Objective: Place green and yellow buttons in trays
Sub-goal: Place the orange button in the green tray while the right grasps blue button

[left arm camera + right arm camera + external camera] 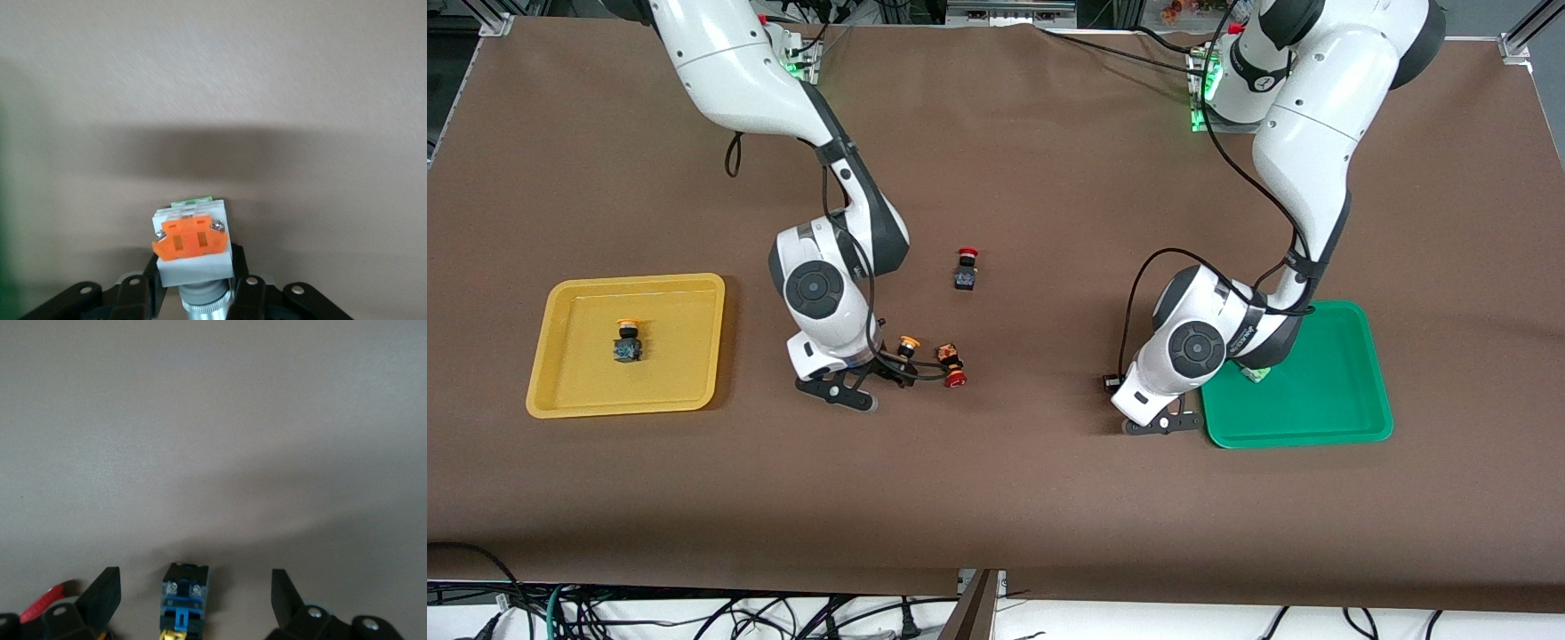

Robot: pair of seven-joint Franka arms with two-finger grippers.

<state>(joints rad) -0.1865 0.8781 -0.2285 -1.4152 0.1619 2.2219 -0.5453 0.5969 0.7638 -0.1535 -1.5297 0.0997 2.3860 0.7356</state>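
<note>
My left gripper (pixel 1119 388) (pixel 195 268) is shut on a white-bodied button (pixel 192 241) with an orange part and a green edge, low over the table beside the green tray (pixel 1325 396). A white and light-green button (pixel 1257 374) lies in that tray, partly hidden by the arm. My right gripper (pixel 903 363) (pixel 197 597) is open, its fingers on either side of a yellow-capped black-blue button (pixel 908 345) (pixel 185 592) on the table. Another yellow-capped button (pixel 628 340) stands in the yellow tray (pixel 694 293).
A red-capped black switch (pixel 952 366) lies right beside the right gripper, and its cap shows in the right wrist view (pixel 41 611). Another red-capped switch (pixel 966 267) stands mid-table, farther from the front camera.
</note>
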